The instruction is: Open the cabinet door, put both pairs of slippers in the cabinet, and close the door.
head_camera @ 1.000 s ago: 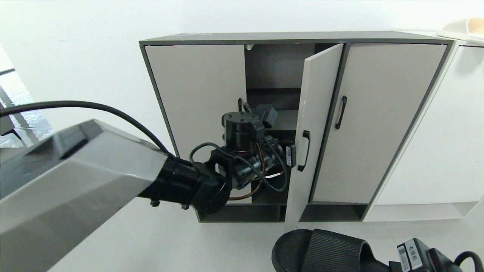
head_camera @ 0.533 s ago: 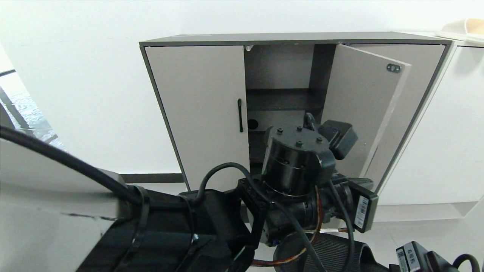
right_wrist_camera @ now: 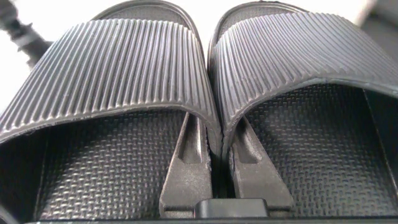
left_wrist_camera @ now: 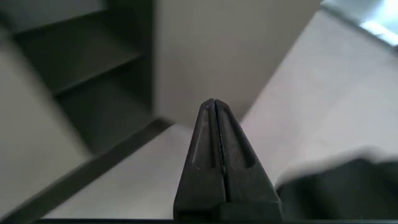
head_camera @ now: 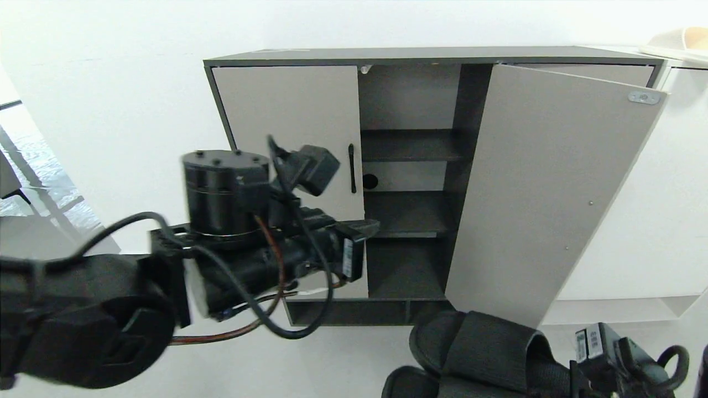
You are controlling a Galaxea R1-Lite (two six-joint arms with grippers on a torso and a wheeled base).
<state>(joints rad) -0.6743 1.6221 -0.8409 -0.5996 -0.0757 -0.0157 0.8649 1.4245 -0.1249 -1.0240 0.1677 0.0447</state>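
The grey cabinet (head_camera: 287, 138) has its middle door (head_camera: 542, 193) swung wide to the right, baring dark shelves (head_camera: 409, 146). My left gripper (head_camera: 365, 224) hangs in front of the closed left door, near that door's handle (head_camera: 352, 168); in the left wrist view it (left_wrist_camera: 215, 112) is shut with nothing in it. Low at the right, a pair of black slippers (head_camera: 481, 348) is held off the floor. My right gripper (right_wrist_camera: 217, 146) is shut on the two inner side walls of the black slippers (right_wrist_camera: 124, 68), one finger inside each.
A white unit (head_camera: 652, 221) adjoins the cabinet on the right, with a pale slipper (head_camera: 680, 40) lying on top. The open door's lower corner hangs just above the black slippers. Pale floor (head_camera: 343, 359) stretches in front of the cabinet.
The middle door has swung from partly open to wide open. My left arm has drawn back from it to the left. The black slippers have shifted a little.
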